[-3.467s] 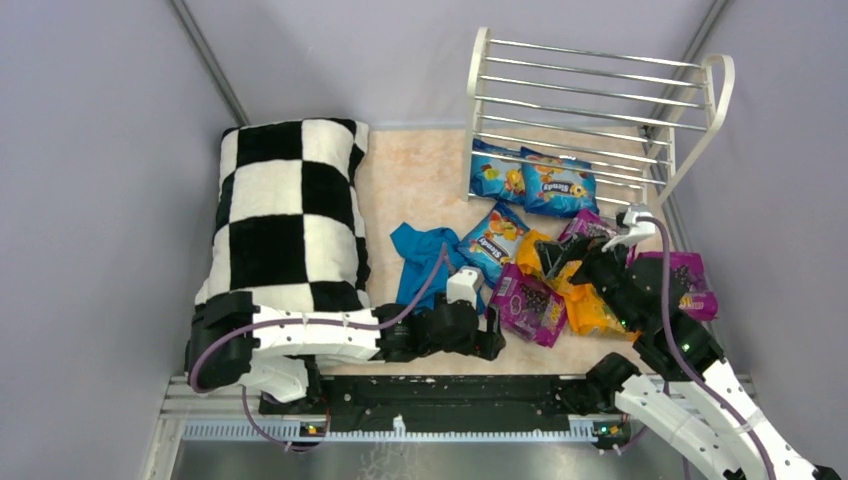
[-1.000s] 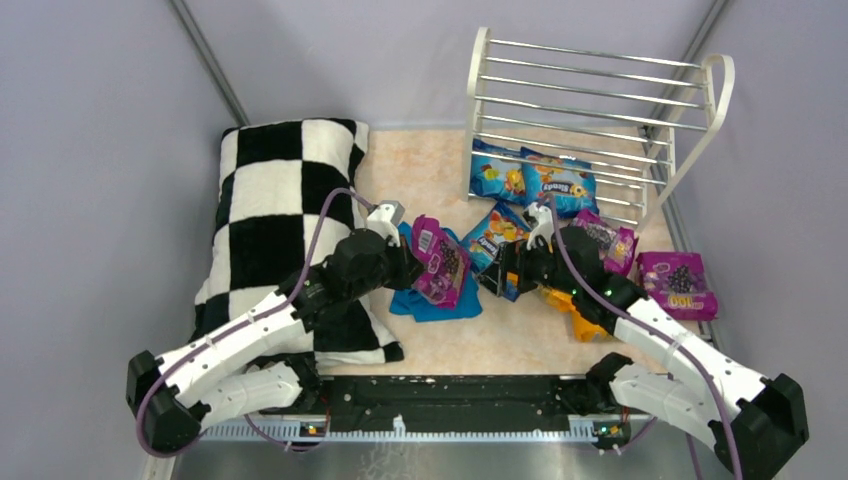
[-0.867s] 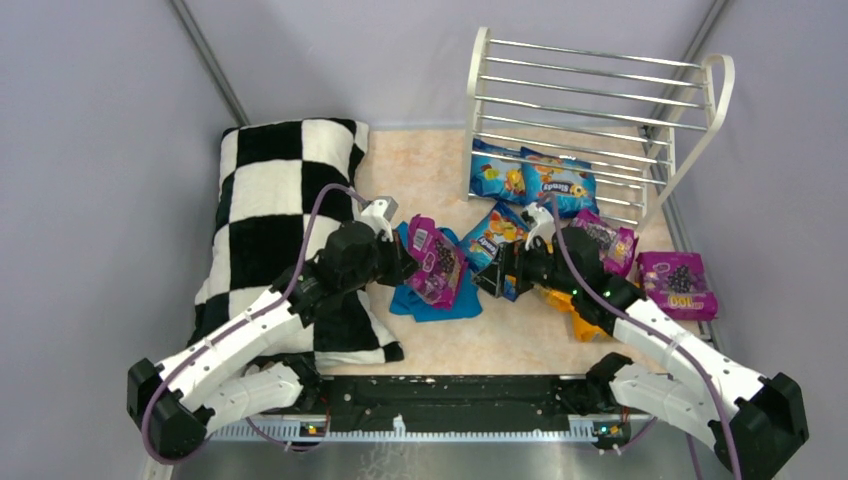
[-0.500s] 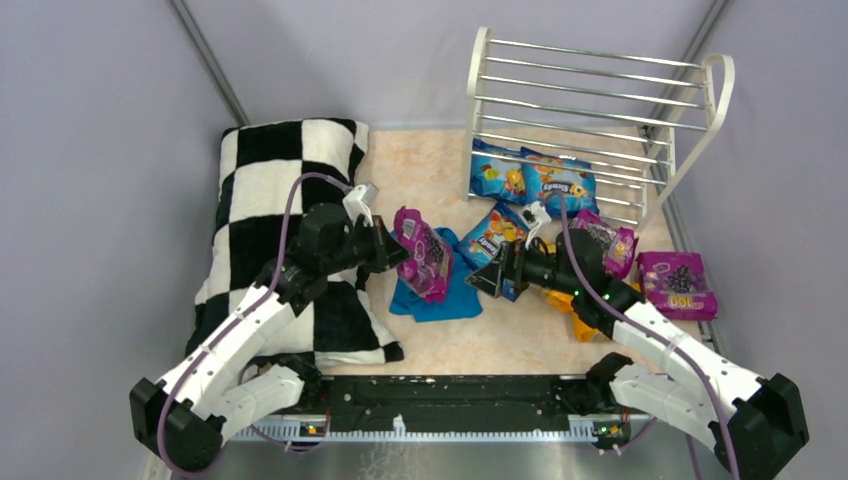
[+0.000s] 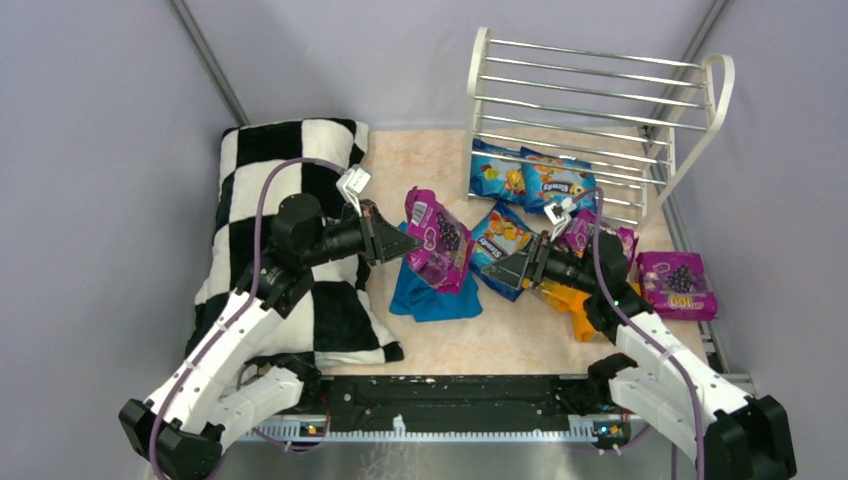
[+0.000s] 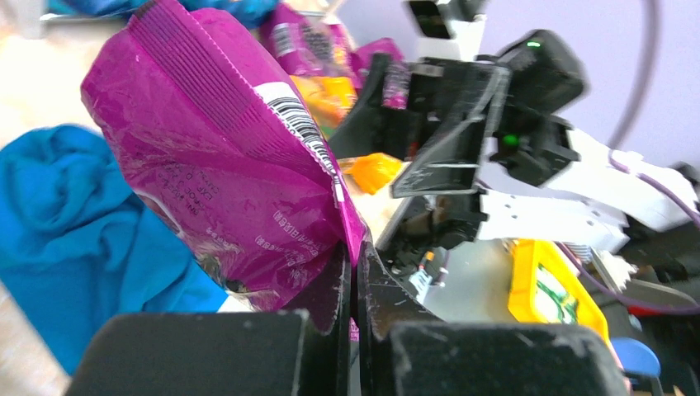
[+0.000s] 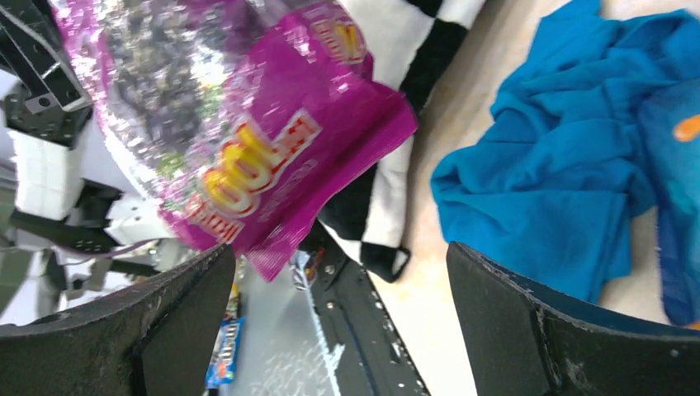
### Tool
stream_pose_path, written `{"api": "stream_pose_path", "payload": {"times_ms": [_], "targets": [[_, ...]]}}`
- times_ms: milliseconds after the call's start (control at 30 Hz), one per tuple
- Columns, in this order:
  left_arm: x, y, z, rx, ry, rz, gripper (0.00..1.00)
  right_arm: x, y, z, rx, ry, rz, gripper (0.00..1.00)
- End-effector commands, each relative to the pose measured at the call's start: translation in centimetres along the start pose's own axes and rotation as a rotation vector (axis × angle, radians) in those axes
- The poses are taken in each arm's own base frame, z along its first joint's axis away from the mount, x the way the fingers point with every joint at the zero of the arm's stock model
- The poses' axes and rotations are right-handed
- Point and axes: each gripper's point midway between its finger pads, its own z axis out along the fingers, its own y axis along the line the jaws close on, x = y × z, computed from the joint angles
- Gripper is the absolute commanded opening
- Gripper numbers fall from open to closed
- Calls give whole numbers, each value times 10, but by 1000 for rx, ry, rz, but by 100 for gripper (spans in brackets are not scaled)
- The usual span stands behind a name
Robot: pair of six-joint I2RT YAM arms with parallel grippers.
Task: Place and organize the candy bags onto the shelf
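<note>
- Left wrist view: your left gripper is clamped on one edge of a purple candy bag, with the fingers pressed together on nothing but film.
- The bag stands out ahead of the fingertips, lifted off the table. Its long axis runs crosswise to the gripper's reach.
- Straight beyond the bag, the right gripper faces it with its jaws spread wide and nothing in them. In the right wrist view the same bag hangs ahead of those splayed fingers, near but not touching.
- From above, the shelf lies ahead and to the right of your left gripper, past the right gripper. The right arm is the nearer one to it, so this looks like a hand-over. The free far edge of the bag is what you must present square to the open jaws.
- Two blue bags lie on the bottom tier; the rods above them show no bags.
- Under the held bag lies the blue cloth, and another blue bag sits just beside the right gripper.
- The orange bag and more purple ones lie behind the right gripper. The checkered pillow bounds your left arm's outer side.
- The freest path, I judge, is up and over.
</note>
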Motion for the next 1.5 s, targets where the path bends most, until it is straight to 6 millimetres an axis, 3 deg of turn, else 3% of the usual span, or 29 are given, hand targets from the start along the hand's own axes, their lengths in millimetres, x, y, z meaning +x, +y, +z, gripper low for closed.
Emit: {"api": "stream_pose_path", "payload": {"times_ms": [0, 167, 333, 633, 900, 1200, 1400, 1467], "targets": [[-31, -84, -21, 357, -92, 220, 0, -16, 51, -2, -249, -37, 16, 99], [-32, -104, -28, 491, -123, 244, 0, -26, 88, -15, -426, -95, 147, 99], [-42, -107, -23, 533, -152, 234, 0, -37, 120, -26, -588, -150, 302, 99], [-44, -105, -17, 612, -186, 146, 0, -51, 143, -10, -651, -192, 411, 99], [-35, -79, -1, 562, -190, 73, 0, -67, 162, -7, -696, -239, 434, 98], [-32, -65, 5, 489, -189, 62, 0, -75, 162, -21, -749, -312, 477, 59], [-36, -55, 4, 384, -211, 68, 0, -73, 155, -24, -724, -340, 489, 43], [-38, -48, 6, 330, -219, 52, 6, -75, 156, -25, -724, -346, 485, 38]]}}
